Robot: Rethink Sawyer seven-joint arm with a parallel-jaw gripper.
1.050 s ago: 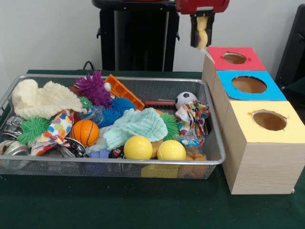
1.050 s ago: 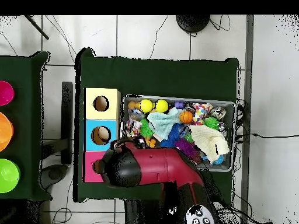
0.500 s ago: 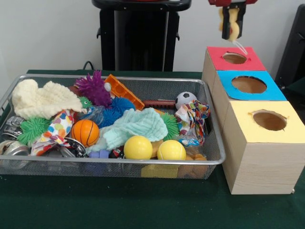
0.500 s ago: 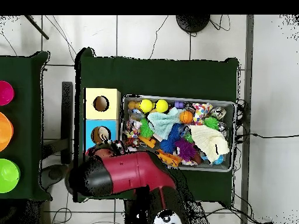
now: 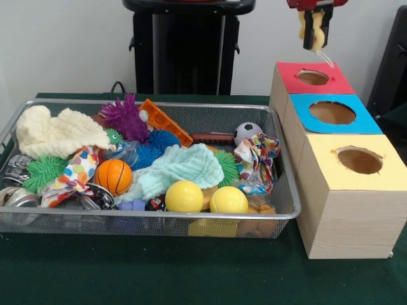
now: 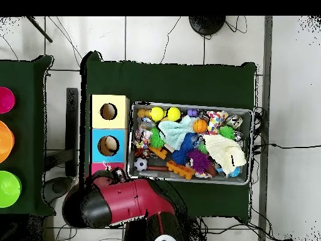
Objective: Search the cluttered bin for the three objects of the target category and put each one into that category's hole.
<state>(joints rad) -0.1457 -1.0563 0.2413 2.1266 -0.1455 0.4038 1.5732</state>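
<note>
At the top of the front view my gripper (image 5: 315, 42) hangs above the round hole of the red box (image 5: 343, 84), shut on a pale yellow soft object (image 5: 311, 28). A thin white tag dangles from that object toward the hole. The blue box (image 5: 332, 127) and the yellow box (image 5: 381, 181) stand in line nearer the camera. In the overhead view my red arm (image 6: 119, 201) covers most of the red box (image 6: 99, 167) and hides the gripper.
The wire mesh bin (image 5: 191, 103) holds two yellow balls (image 5: 184, 196), a small basketball (image 5: 114, 176), a soccer ball (image 5: 247, 133), spiky toys, cloths and an orange block. Three coloured bowls (image 6: 6, 141) sit on a second table at the overhead view's left.
The gripper carried the yellow object from just beside the red box over to its hole, staying at about the same height. Overhead, the arm swung away from the bin, uncovering its near end.
</note>
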